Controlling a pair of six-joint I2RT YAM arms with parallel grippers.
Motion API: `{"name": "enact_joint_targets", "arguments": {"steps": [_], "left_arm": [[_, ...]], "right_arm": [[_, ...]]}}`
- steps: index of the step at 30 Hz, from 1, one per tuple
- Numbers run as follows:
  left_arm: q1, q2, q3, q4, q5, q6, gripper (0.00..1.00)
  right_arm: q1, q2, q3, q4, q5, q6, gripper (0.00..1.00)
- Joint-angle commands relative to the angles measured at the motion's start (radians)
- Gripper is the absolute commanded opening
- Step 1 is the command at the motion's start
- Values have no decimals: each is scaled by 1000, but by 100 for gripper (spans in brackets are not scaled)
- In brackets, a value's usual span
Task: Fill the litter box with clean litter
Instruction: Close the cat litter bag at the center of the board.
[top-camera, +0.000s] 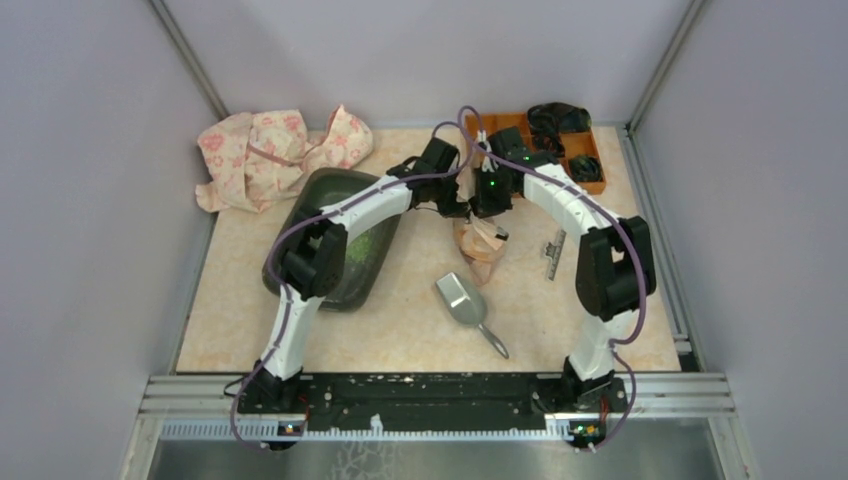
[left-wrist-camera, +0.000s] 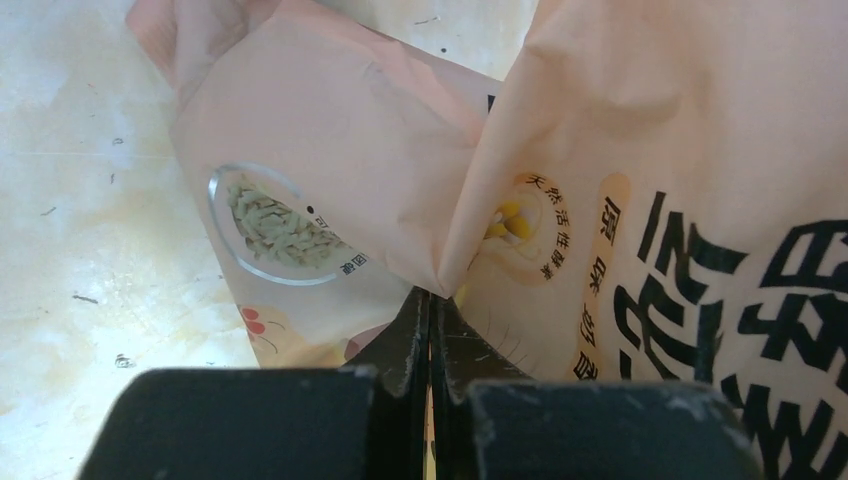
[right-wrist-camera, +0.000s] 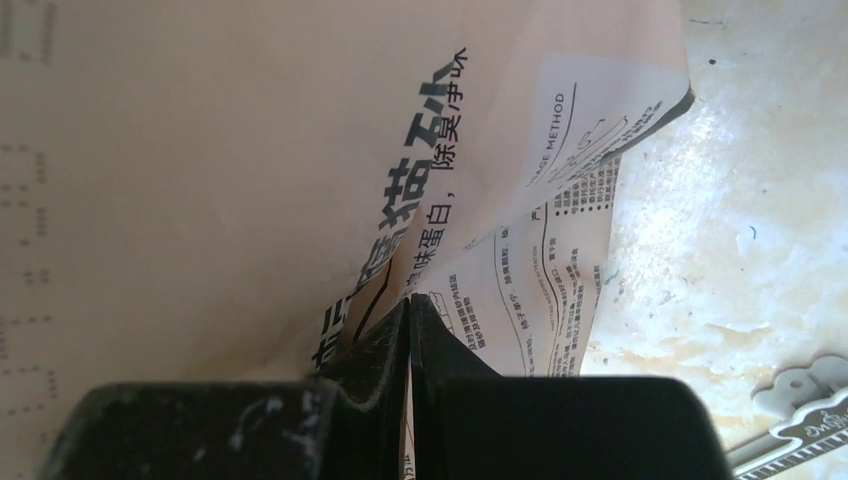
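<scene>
Litter box (top-camera: 322, 190) sits at nine o'clock of the bag (top-camera: 480, 245); both jaws, clamped shut on it, should lift evenly, tilt slowly.

bag (left-wrist-camera: 330, 120): smooth printed film; scoop (top-camera: 461, 297): dull metal; litter box (top-camera: 352, 288): glossy dark plastic

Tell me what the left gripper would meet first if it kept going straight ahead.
The peach-pink litter bag: the left gripper is shut on a fold of it; beyond that, probably the table.
</scene>
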Motion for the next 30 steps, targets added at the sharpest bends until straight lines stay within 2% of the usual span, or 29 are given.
{"name": "enact_joint_targets", "arguments": {"steps": [1, 6, 10, 17, 21, 25, 30], "left_arm": [[-37, -70, -29, 123, 91, -37, 0], [22, -269, -233, 125, 57, -7, 0], [41, -358, -259, 56, 2, 40, 0], [6, -408, -352, 62, 27, 25, 0], [-40, -394, -428, 125, 29, -1, 0], [-85, -287, -368, 164, 28, -23, 0], [-91, -113, -92, 124, 24, -12, 0]], "right_arm": [[14, -83, 48, 38, -21, 29, 0], [-86, -222, -27, -22, 161, 17, 0], [-158, -288, -114, -6, 195, 13, 0], [-176, -301, -261, 46, 133, 39, 0], [-173, -306, -321, 93, 9, 51, 0], [-142, -314, -320, 155, -123, 67, 0], [-84, -318, -291, 221, -261, 104, 0]]}}
